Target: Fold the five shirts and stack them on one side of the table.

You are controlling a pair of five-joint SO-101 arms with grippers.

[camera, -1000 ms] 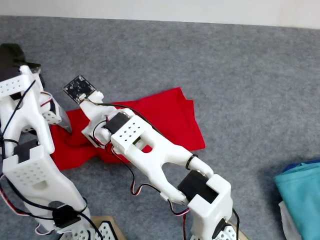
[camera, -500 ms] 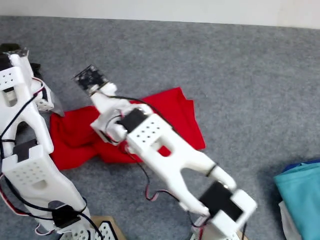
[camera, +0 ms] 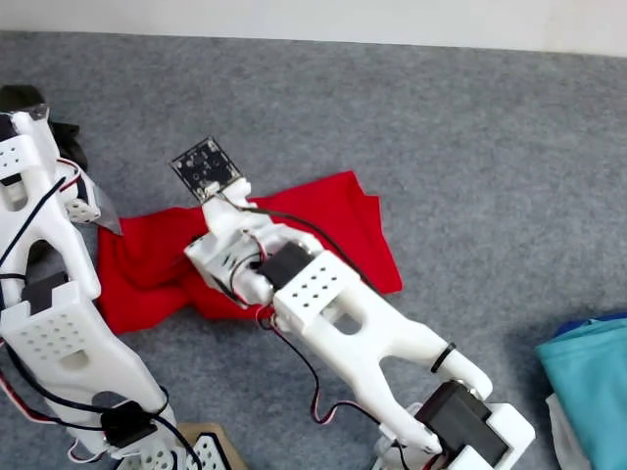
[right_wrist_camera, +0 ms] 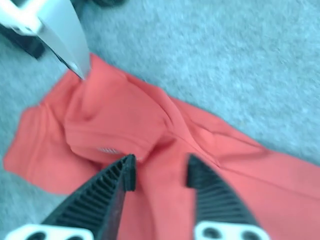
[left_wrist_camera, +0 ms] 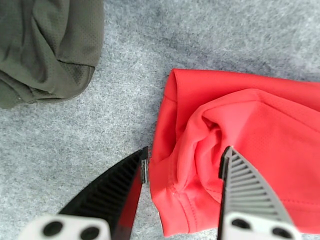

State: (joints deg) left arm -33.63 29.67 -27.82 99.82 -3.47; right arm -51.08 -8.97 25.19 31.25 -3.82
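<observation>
Step in hand, my read: fold of the red shirt (camera: 338,220), grasp not made yet. The shirt lies rumpled on the grey table (camera: 470,137), one end bunched into ridges, the other end flatter with a cleaner hem.

Left gripper (left_wrist_camera: 186,160) hangs over the bunched end of the red shirt, fingers spread, one finger off the cloth just past the shirt's edge, the other over the folds. Nothing pinched.

Right gripper (right_wrist_camera: 161,167) sits above the middle of the red shirt, fingers also spread apart, nothing between them. The left arm's finger tip shows close by at the shirt's far corner.

Next move likely calls for both grippers to drop and close on the shirt's edge, then pull it flat. The bunched layers make a one-layer pinch hard.

Room: dark shirt (left_wrist_camera: 45,45) lies near the red shirt's bunched end, apart from it, a strip of table between. Teal pile (camera: 588,382) is well apart from the red shirt's flat end. Wide bare table beyond the red shirt's far edge. The two arms crowd over the shirt, so a bump is a risk.
</observation>
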